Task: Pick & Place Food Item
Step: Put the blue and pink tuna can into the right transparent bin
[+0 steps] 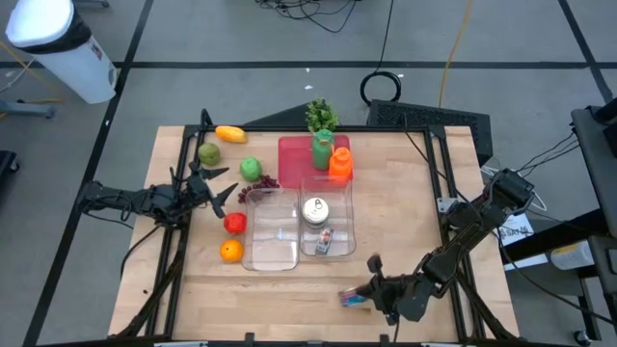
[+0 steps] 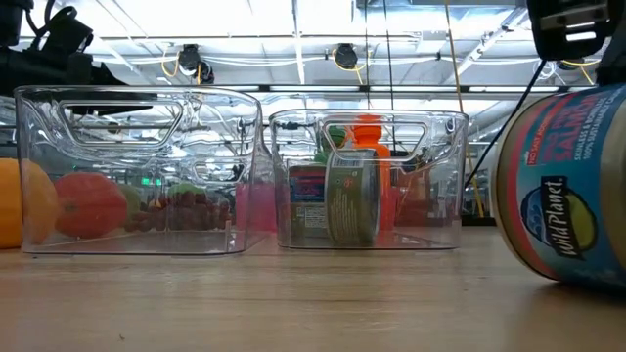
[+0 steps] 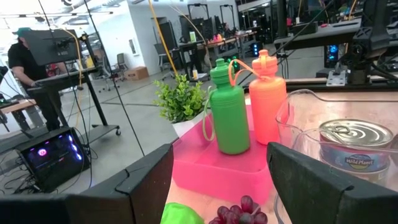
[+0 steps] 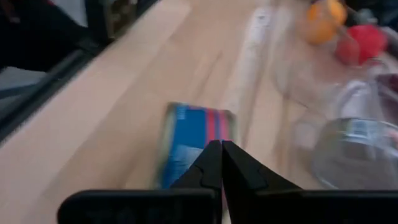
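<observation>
Blue-labelled food can on the pale wooden worktop (image 1: pixel 405 241), near its front edge.
Two clear plastic bins (image 1: pixel 294 226) sit mid-worktop. The blue-labelled food can (image 1: pixel 353 298), apparently on its side, lies just beyond the right gripper (image 4: pixel 221 163), jaws clenched, empty. Left gripper (image 1: pixel 220 190): jaws released beside the fruit.

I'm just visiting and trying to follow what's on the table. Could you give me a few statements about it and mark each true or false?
1. The green plastic bottle and the orange plastic bottle stand on the pink tray. True.
2. The right gripper holds the blue tin can. False: its fingers are shut and empty, the can lies on the table.
3. A silver-topped can sits inside a clear plastic bin. True.
4. The left gripper is shut. False: it is open, near the purple grapes.
</observation>
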Controlling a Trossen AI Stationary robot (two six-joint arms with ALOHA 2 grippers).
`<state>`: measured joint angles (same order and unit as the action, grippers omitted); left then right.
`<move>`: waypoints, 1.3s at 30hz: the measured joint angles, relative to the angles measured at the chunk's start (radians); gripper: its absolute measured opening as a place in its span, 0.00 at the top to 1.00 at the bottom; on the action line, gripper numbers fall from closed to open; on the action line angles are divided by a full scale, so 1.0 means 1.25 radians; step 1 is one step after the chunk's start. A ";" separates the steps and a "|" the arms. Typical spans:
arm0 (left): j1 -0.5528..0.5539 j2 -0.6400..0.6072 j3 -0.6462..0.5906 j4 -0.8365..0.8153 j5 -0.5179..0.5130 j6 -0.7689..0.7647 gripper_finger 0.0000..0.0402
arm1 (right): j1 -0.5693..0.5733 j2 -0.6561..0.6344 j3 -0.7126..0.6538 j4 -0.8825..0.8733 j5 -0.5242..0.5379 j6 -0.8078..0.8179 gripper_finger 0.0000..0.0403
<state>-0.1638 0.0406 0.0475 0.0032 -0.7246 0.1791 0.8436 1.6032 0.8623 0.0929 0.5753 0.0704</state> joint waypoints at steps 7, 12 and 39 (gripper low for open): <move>0.000 0.000 0.000 0.000 0.000 0.000 0.32 | 0.002 -0.030 0.000 0.000 0.097 0.042 0.97; 0.000 0.000 0.000 0.000 0.000 0.000 0.32 | 0.002 -0.059 0.000 0.011 -0.010 0.143 0.77; 0.000 0.000 0.000 0.000 0.000 0.000 0.32 | -0.041 0.026 -0.114 0.285 -0.104 0.263 0.26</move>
<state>-0.1642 0.0406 0.0475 0.0032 -0.7248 0.1791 0.7927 1.6353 0.7197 0.4488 0.4450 0.3995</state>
